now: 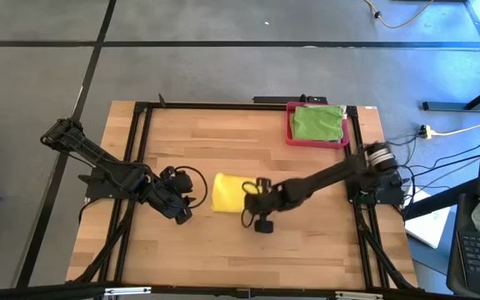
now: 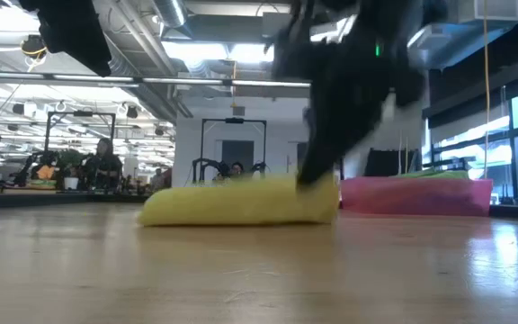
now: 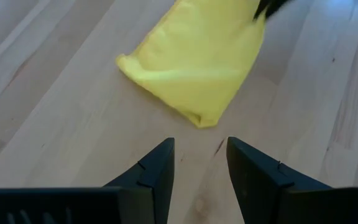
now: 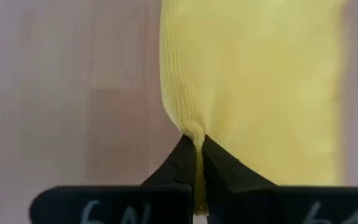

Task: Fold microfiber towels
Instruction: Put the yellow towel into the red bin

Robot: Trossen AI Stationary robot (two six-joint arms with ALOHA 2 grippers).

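One yellow towel [image 1: 226, 192] lies mid-table [image 1: 307, 242]. At its 3 o'clock edge, the right end effector [image 4: 197, 163] pinches it tight. At 9 o'clock, the left end effector [image 3: 200, 163] waits, open and empty.

Soft knitted yellow towel [image 4: 253, 81] on smooth, satiny wooden table [image 1: 307, 242].

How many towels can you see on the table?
2. A yellow towel lies mid-table, its edge pinched by the right gripper. A green towel sits in the pink tray at the far right corner. More could be hidden under it.
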